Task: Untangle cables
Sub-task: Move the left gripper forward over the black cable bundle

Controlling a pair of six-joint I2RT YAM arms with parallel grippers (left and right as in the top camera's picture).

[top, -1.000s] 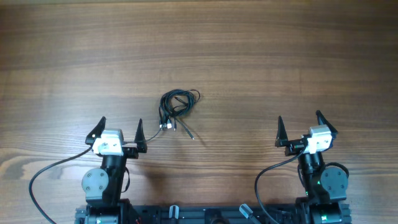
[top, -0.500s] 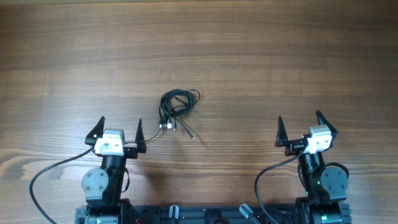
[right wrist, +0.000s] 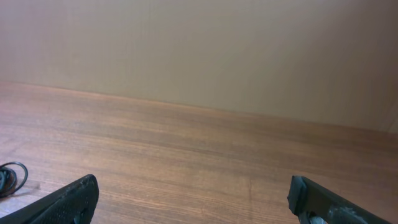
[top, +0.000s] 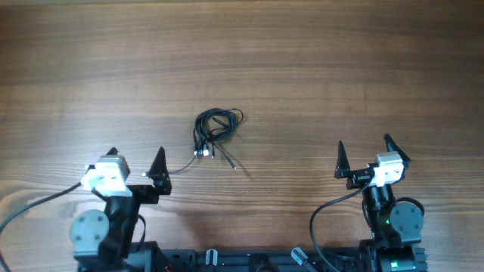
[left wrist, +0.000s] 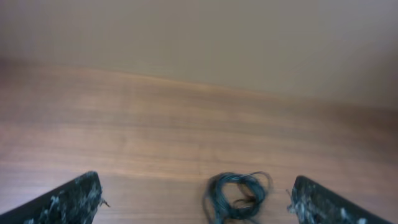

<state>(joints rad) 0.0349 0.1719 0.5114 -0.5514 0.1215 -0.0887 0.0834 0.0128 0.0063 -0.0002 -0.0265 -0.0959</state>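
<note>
- Nothing's been grabbed yet, so I'd call this the reach-in stage, right at the start of the untangling.
- The left pincer (top: 136, 153) has its fingers spread wide and holds nothing. Same for the right pincer (top: 364, 142): wide apart and empty.
- The cables (top: 215, 130) sit in a small knotted coil on the table (top: 302, 60), just ahead of the left pincer and a bit toward its right finger.
- One thin strand trails back toward that finger. I can't tell if it touches.
- For the right pincer the coil is well off to its left, only peeking in at the edge of its wrist view.
- Next move, I reckon: the left drops low and forward onto a loop or plug end, then the right comes across for another strand.
- The cords are super thin and flat on the wood, so the pinch needs to be precise.
</note>
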